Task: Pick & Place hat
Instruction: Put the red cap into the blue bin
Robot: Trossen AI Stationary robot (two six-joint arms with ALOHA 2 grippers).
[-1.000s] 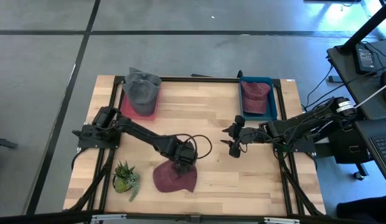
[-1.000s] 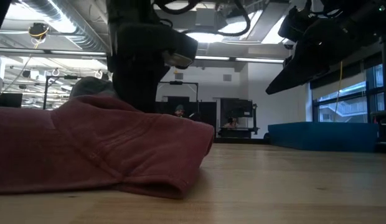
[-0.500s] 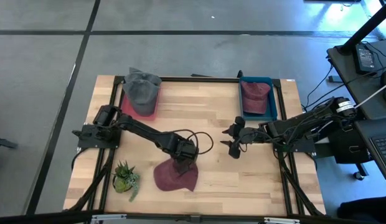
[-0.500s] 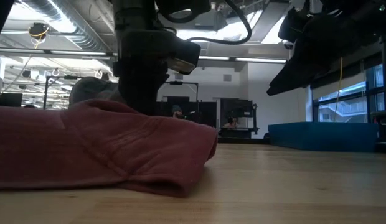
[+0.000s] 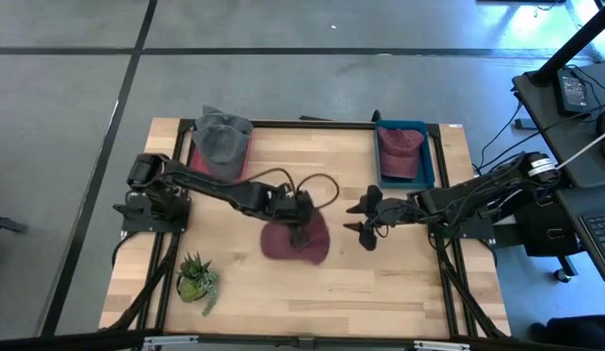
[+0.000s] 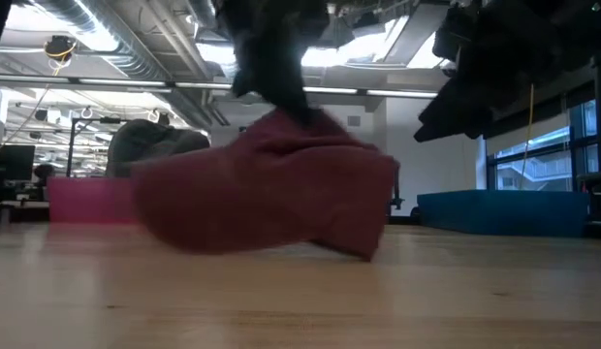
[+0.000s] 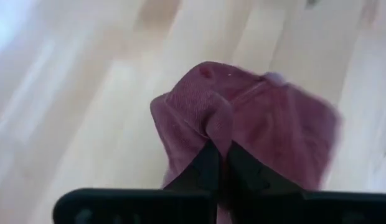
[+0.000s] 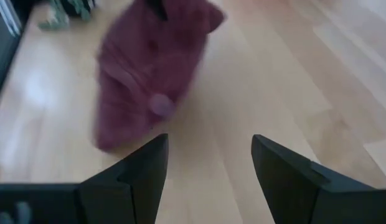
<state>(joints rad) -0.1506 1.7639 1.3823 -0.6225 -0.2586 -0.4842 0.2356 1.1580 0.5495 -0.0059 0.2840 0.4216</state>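
Your left gripper [image 5: 301,218] sits over the middle of the wooden table [image 5: 381,292], its fingers [image 7: 208,165] pinched together on a fold of the maroon corduroy hat [image 5: 295,240]. From table height you see the hat [image 6: 271,184] hanging from that grip, mostly raised; whether its lowest edge touches the wood you cannot tell. Your right gripper [image 5: 364,218] hovers just to the right of the hat, pointing at it, with its two fingers [image 8: 140,171] spread wide and nothing between them. At the far right of the table, the blue tray [image 5: 425,130] has another maroon hat [image 5: 400,148] lying in it. At the far left, a grey hat [image 5: 222,141] rests on the pink tray [image 5: 203,172]. A small potted plant [image 5: 195,280] stands near the front left corner
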